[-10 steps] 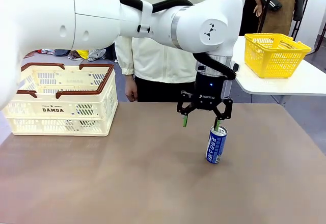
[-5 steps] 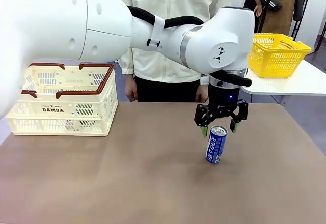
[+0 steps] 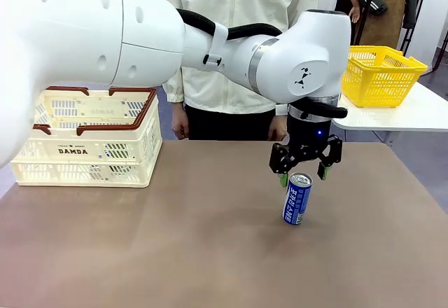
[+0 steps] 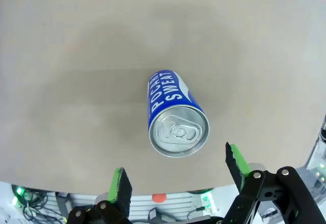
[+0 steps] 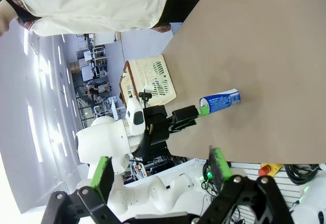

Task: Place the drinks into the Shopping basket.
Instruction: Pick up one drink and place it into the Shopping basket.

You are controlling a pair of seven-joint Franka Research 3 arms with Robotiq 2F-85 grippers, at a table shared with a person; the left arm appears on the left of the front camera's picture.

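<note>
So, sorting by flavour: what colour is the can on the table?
Blue slim metal can with white lettering, clearest in the left wrist view.

Surface (image 3: pixel 175 252): plain brown top
Side table (image 3: pixel 406 115): white, far right
Yellow basket (image 3: pixel 378 73): on the side table
Ceiling lights (image 5: pixel 33 127): long bright strips

Bright, even overhead light; the can (image 3: pixel 297 199) casts only a faint soft shadow on the bench (image 3: pixel 175 252). Wrist views bend at edges; frames sharp.

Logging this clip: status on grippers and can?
Left gripper open, hovering near the upright blue Pocari Sweat can. Right gripper open, aloft. DAMDA basket far left; path clear.
</note>
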